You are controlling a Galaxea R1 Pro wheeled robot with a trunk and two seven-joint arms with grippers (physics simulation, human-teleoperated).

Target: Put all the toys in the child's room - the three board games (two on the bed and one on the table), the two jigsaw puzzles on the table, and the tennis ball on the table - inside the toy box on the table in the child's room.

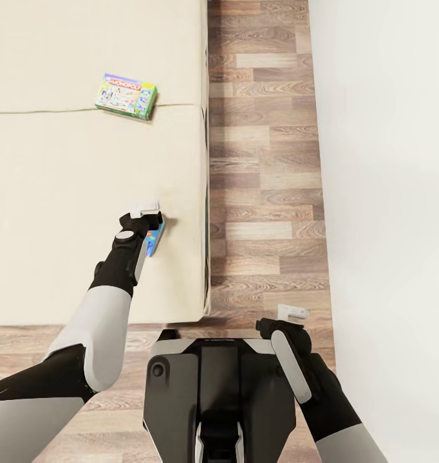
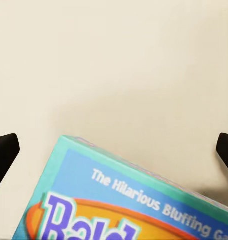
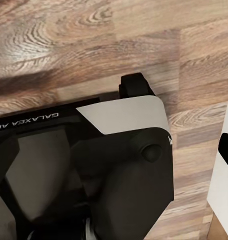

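Left claw (image 1: 154,226) spread over a teal game box (image 2: 124,200) at mid-frame, perhaps touching; Monopoly box (image 1: 126,96) upper left on bed (image 1: 65,193); right claw (image 1: 290,315) state unclear.

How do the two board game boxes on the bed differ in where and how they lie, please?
The Monopoly box lies flat in the open, far up the bed, untouched. The teal-edged box sits near the bed's floor-side edge, right under the left tool, whose fingers stand wide apart on either side of it. Both rest on the beige mattress.

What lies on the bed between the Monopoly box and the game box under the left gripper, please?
Nothing: in the head view, only bare beige mattress with a seam separates the Monopoly box from the blue game box beneath the left gripper.
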